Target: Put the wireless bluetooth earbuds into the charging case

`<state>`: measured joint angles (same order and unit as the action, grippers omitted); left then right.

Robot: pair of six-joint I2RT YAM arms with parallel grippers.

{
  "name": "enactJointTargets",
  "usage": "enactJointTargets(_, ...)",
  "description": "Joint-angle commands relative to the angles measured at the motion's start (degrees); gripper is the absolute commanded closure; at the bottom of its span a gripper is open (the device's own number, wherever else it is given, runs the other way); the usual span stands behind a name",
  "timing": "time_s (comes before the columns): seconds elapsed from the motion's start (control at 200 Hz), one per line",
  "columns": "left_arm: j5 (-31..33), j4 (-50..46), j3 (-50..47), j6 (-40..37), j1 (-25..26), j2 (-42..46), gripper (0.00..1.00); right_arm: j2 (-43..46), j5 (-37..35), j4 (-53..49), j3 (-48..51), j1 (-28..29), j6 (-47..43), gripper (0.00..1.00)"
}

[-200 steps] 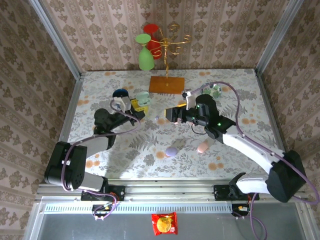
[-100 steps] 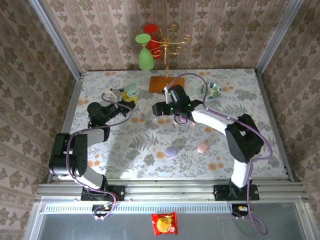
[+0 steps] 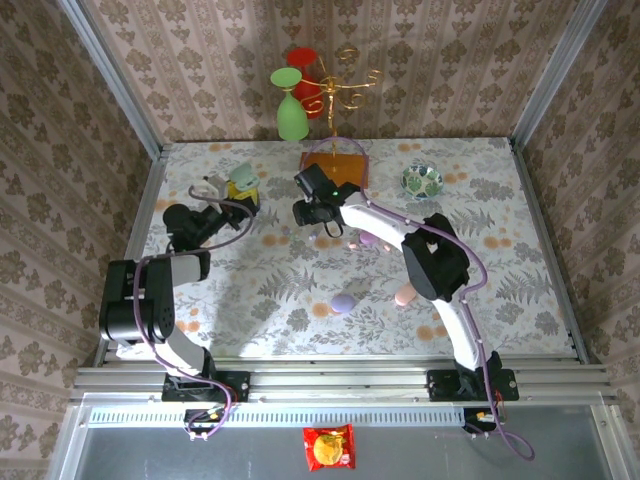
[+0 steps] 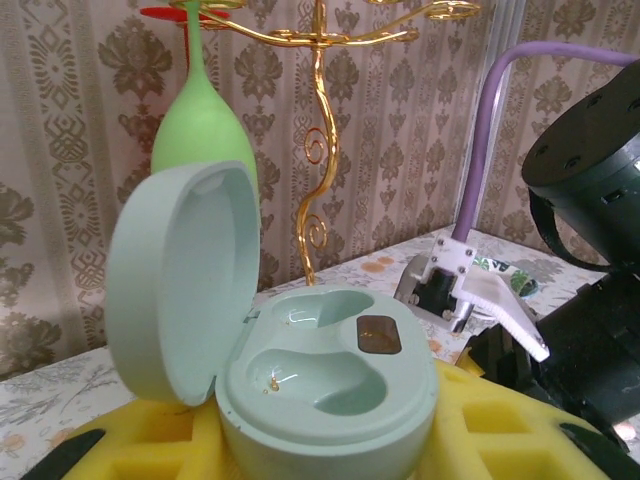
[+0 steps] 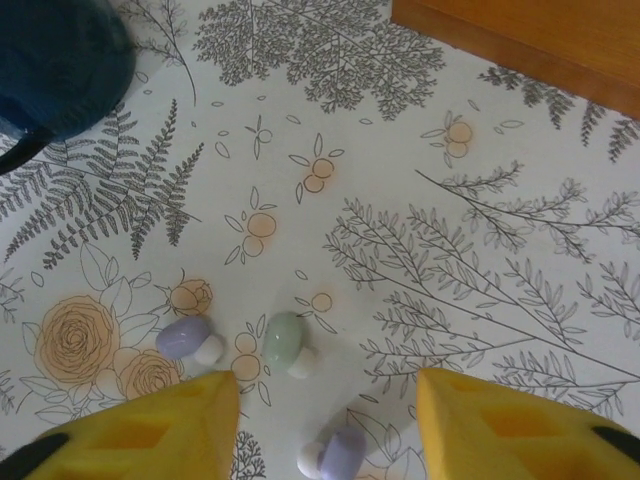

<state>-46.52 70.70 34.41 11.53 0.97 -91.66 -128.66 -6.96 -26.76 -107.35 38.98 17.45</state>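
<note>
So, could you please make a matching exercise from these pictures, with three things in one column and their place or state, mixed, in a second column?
1. mint charging case
2. green earbud
3. green glass

a. hangs from the gold stand
b. lid open
c. lies on the flowered tablecloth

Pairs: 1-b, 2-c, 3-a

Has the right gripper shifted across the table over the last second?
Yes. The right gripper has swung left, from in front of the wooden stand base to just off its near-left corner.
</note>
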Motion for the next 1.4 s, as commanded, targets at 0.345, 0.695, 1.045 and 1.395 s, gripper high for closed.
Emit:
enactJointTargets(0.345,0.3,2.6,-2.1,-1.8,-0.3,3.6,0.63,-11.4,-1.6,-10.3,-12.1,1.6,0.0,0.62)
enactJointTargets(0.695,-0.1,2.7,-2.4,-2.0,0.2,3.8,0.63,-15.9,-3.1,-12.7,-17.7,1.4,-0.8,0.69)
enactJointTargets(1.045,-0.6,2.7,-2.3,-2.0,0.3,3.4,0.63,-17.7,-2.4,-16.1,-22.5,1.3,-1.7,0.79)
enactJointTargets(1.395,1.0,2.7,-2.7,-4.9,3.2,3.1,0.63,-3.7,-1.4,-8.0,-8.2,1.3,-1.7,0.81)
